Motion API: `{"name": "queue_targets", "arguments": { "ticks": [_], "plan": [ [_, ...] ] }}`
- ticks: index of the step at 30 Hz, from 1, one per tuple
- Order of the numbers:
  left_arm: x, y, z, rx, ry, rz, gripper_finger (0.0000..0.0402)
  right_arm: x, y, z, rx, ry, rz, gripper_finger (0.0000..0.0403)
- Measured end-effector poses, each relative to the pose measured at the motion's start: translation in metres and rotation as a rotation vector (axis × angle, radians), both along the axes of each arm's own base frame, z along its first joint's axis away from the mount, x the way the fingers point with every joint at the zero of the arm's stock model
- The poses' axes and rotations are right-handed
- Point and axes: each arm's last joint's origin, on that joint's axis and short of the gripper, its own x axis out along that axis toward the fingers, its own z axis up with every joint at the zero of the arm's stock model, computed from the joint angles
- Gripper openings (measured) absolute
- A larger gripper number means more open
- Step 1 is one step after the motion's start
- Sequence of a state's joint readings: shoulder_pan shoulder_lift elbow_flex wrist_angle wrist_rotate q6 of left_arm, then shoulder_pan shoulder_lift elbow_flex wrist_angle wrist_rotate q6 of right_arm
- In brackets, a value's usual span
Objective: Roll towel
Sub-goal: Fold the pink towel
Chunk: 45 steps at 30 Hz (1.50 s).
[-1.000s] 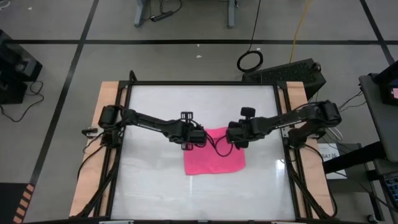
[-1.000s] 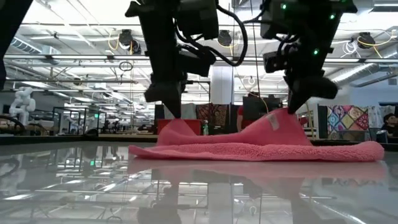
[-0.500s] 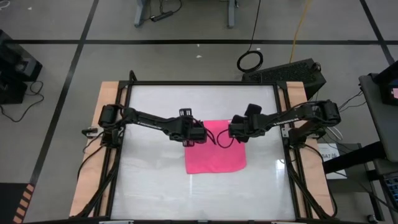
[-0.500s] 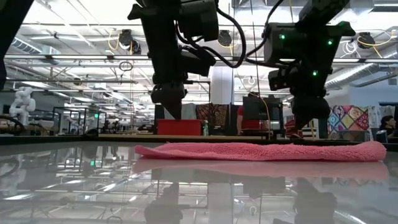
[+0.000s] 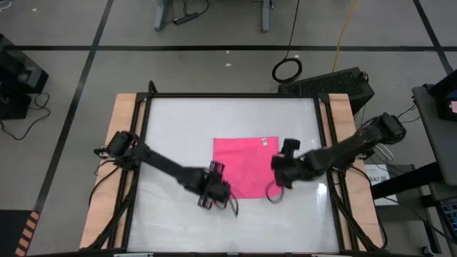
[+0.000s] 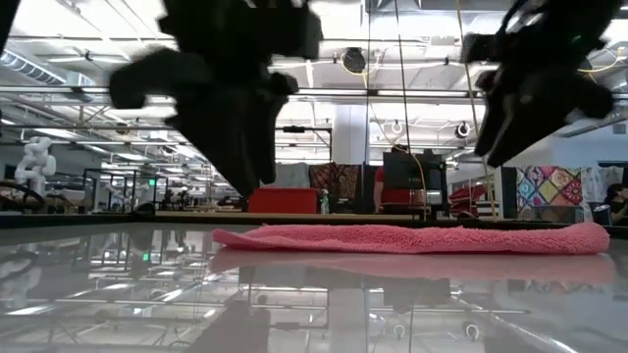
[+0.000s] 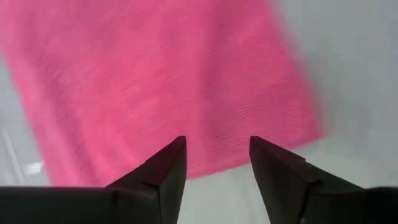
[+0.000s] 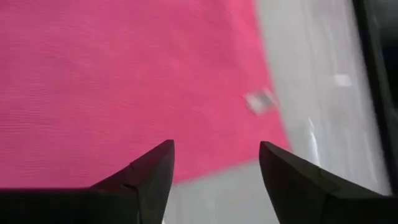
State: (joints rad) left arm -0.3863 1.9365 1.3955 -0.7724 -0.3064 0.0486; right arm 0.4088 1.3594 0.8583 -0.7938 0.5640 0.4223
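A: Item: pink towel, flat at table centre. Left end effector, right end effector?
B: Both spread apart, empty, above its near left corner and right edge. Risk: uneven pinches, skewed roll.

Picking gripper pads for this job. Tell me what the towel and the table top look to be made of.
Towel: soft pink cloth, likely terry or microfibre; the low view shows a fuzzy, nubbly pile, and it lies limp and flat, with a small white tag at one edge.
Table top: hard, smooth and glossy, whitish, perhaps laminate or coated board; it mirrors the ceiling lights and the towel.
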Motion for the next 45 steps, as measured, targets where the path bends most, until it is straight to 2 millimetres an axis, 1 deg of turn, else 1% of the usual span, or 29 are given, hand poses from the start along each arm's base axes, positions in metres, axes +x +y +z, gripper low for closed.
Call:
{"name": "queue_targets", "arguments": {
  "ticks": [2, 4, 8, 13, 17, 20, 22, 24, 29, 30, 33, 36, 39, 42, 45],
  "plan": [
    [-0.007, -0.014, -0.004, 0.006, 0.001, -0.066, 0.0174, -0.005, 0.017, -0.001, 0.022, -0.046, 0.081, 0.0214],
    [-0.011, -0.024, -0.008, 0.006, -0.006, -0.105, 0.0171, -0.009, 0.031, -0.005, 0.039, -0.081, 0.151, 0.0205],
    [-0.018, -0.029, -0.022, -0.009, -0.021, -0.127, 0.0171, -0.022, 0.050, -0.016, 0.067, -0.116, 0.209, 0.0191],
    [-0.023, -0.029, -0.040, -0.068, -0.050, -0.140, 0.0170, -0.037, 0.058, -0.033, 0.118, -0.138, 0.190, 0.0177],
    [-0.023, -0.024, -0.047, -0.083, -0.087, -0.130, 0.0170, -0.045, 0.062, -0.041, 0.145, -0.147, 0.168, 0.0167],
    [-0.021, -0.020, -0.048, -0.087, -0.094, -0.119, 0.0167, -0.047, 0.064, -0.044, 0.152, -0.176, 0.159, 0.0162],
    [-0.020, -0.017, -0.048, -0.093, -0.094, -0.112, 0.0153, -0.048, 0.065, -0.044, 0.149, -0.192, 0.160, 0.0159],
    [-0.018, -0.015, -0.048, -0.091, -0.098, -0.112, 0.0126, -0.047, 0.065, -0.044, 0.144, -0.215, 0.156, 0.0157],
    [-0.013, -0.006, -0.049, -0.076, -0.102, -0.129, 0.0030, -0.043, 0.068, -0.041, 0.137, -0.267, 0.170, 0.0155],
    [-0.013, -0.005, -0.049, -0.073, -0.100, -0.130, 0.0016, -0.043, 0.068, -0.041, 0.137, -0.271, 0.177, 0.0155],
    [-0.012, -0.001, -0.049, -0.063, -0.093, -0.135, 0.0009, -0.041, 0.070, -0.039, 0.157, -0.289, 0.186, 0.0155],
    [-0.013, 0.002, -0.040, -0.059, -0.084, -0.130, 0.0006, -0.042, 0.073, -0.039, 0.168, -0.298, 0.201, 0.0155],
    [-0.014, 0.004, -0.021, -0.068, -0.130, -0.125, 0.0004, -0.042, 0.081, -0.042, 0.153, -0.299, 0.265, 0.0155],
    [-0.015, 0.007, 0.002, -0.095, -0.203, -0.112, 0.0003, -0.039, 0.090, -0.052, 0.078, -0.289, 0.349, 0.0155],
    [-0.016, 0.015, 0.018, -0.121, -0.256, -0.079, 0.0003, -0.036, 0.096, -0.067, -0.029, -0.263, 0.408, 0.0155]
  ]
}}
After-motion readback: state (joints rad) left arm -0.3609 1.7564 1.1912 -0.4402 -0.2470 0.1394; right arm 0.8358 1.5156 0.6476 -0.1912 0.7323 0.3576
